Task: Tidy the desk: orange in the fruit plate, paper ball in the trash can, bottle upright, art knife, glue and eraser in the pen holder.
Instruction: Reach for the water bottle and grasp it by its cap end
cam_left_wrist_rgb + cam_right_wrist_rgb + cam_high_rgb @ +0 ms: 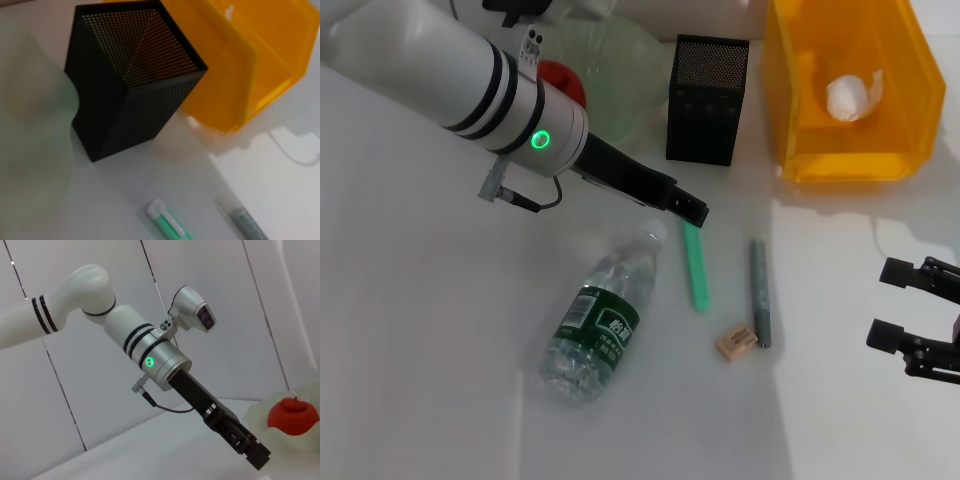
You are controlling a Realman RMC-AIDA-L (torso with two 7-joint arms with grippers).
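Observation:
My left gripper (692,210) hangs just over the far end of the green art knife (698,265), which lies flat on the table; the knife also shows in the left wrist view (167,223). The grey glue stick (760,292) lies to its right, and the tan eraser (736,341) lies beside the glue's near end. The clear bottle (595,322) lies on its side. The black mesh pen holder (708,98) stands behind. A reddish fruit (565,80) sits in the pale green plate (620,70). The paper ball (853,95) lies in the yellow bin (910,120). My right gripper (890,303) is open and empty at the right edge.
In the left wrist view the pen holder (135,75) stands between the plate (30,150) and the yellow bin (240,75). The left arm's white forearm (450,70) crosses the far left of the table. The right wrist view shows the left gripper (256,454) near the fruit (292,415).

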